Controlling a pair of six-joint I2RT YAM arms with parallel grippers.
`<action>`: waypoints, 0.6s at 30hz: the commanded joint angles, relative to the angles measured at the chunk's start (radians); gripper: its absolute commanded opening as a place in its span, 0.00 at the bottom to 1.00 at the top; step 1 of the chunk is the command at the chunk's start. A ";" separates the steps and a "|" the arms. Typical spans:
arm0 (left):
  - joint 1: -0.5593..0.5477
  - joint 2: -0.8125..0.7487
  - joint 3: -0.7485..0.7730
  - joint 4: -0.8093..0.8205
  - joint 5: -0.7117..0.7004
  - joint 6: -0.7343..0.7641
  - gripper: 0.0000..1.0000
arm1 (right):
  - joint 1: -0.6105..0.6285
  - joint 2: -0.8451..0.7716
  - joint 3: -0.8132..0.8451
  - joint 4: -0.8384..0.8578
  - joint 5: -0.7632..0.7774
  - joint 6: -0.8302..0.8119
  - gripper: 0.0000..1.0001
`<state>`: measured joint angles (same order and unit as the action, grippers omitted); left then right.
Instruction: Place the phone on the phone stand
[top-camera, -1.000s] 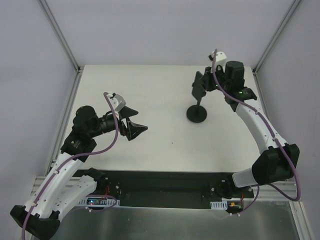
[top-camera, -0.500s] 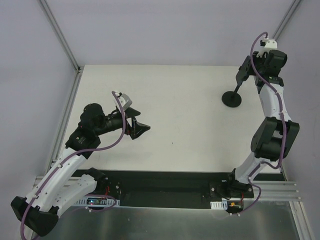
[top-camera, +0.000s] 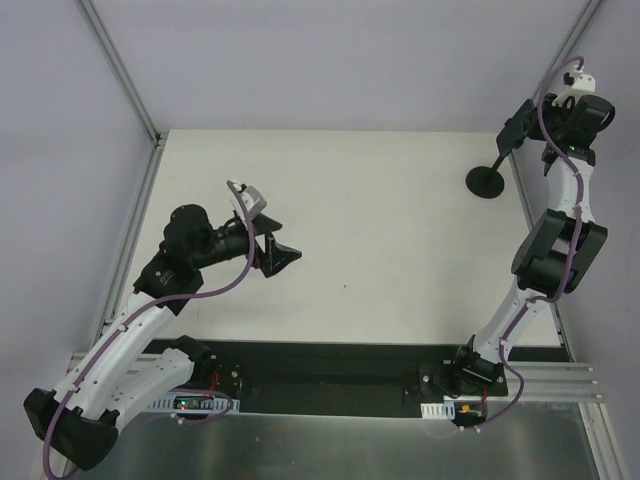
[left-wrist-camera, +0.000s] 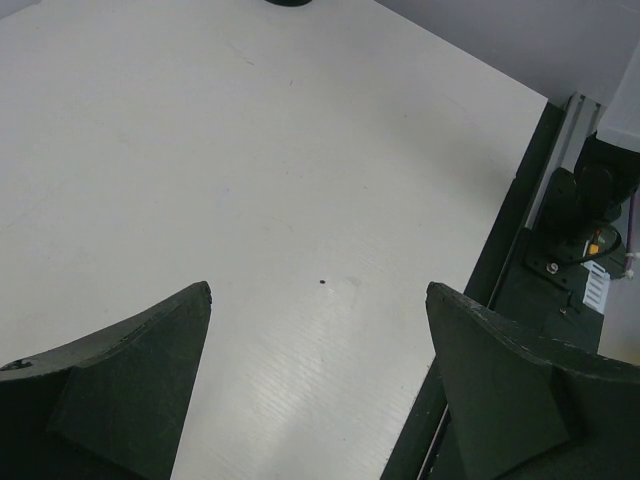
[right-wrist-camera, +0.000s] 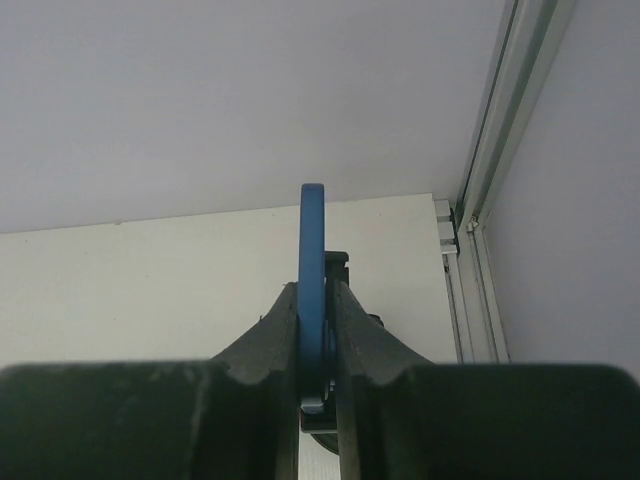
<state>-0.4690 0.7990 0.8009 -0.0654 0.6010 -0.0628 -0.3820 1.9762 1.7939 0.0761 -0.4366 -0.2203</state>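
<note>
In the right wrist view my right gripper (right-wrist-camera: 315, 300) is shut on the phone (right-wrist-camera: 313, 240), which stands on edge with its blue rim up between the fingers. The black holder of the phone stand (right-wrist-camera: 338, 268) lies against the phone's right side, also inside the jaws. From above, the right gripper (top-camera: 519, 127) is at the table's far right corner. The stand's round base (top-camera: 485, 182) sits below it with the stem leaning up to the holder. My left gripper (top-camera: 279, 254) is open and empty over the left middle of the table (top-camera: 380, 230), which shows bare between its fingers (left-wrist-camera: 150, 340).
The table's right rail (top-camera: 528, 215) and the back corner post (right-wrist-camera: 490, 130) are close to the right gripper. The black front strip with the right arm's base (left-wrist-camera: 585, 205) lies to the right of the left gripper. A small dark speck (left-wrist-camera: 322, 281) marks the table.
The right gripper has swung from mid-table to the far right corner, and the stand has moved along with it. The left gripper has barely moved.
</note>
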 joint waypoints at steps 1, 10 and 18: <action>0.021 0.002 0.009 0.055 0.042 -0.012 0.87 | -0.020 0.006 0.127 0.148 -0.146 0.029 0.00; 0.036 0.002 0.001 0.062 0.054 -0.026 0.86 | -0.018 0.026 0.153 0.110 -0.243 0.003 0.06; 0.036 0.017 -0.005 0.062 0.071 -0.034 0.86 | 0.035 -0.023 0.163 -0.033 -0.020 -0.067 0.90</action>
<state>-0.4431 0.8139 0.8009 -0.0414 0.6376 -0.0830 -0.3779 2.0373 1.9049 0.0555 -0.5697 -0.2577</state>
